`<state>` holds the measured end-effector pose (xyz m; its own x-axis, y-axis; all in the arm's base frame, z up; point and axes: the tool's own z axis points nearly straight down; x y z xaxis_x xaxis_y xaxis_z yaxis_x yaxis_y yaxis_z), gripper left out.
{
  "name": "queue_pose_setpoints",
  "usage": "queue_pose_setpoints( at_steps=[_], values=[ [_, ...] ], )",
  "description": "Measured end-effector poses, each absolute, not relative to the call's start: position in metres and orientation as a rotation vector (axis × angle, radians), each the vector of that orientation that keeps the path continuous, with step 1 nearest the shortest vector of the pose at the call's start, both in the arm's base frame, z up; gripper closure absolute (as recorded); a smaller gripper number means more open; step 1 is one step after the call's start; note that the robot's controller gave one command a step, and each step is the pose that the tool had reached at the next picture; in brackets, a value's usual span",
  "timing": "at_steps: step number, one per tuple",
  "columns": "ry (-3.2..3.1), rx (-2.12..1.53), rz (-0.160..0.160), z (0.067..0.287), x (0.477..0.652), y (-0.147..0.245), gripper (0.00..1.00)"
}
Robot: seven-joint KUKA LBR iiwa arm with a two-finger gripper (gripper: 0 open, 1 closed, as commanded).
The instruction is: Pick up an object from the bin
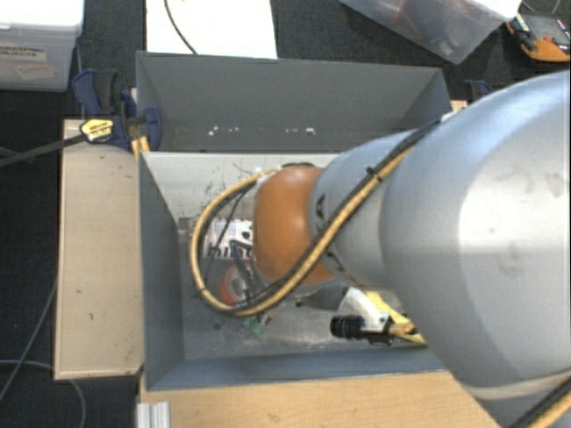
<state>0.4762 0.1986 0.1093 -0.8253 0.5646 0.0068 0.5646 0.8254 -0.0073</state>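
Whether the jaws are open or closed I cannot tell from where I stand (the wrist sits squarely over them). The big grey robot arm comes in from the right and reaches down into the grey metal bin. Its rounded orange wrist cover is low over the middle of the floor, and a black-and-yellow cable loops out to its left. Inside that loop, just beside the cover, lie a white piece with black print and a small red round thing. Near the front wall are a green scrap and a white, yellow and black stick-shaped object.
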Motion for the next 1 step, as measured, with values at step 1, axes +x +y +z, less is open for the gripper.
queue_pose_setpoints(
  at_steps=[1],
  values=[
    [-3.001,-0.925,-0.002,0.1405,0.4786,0.1994,1.00]
  ],
)
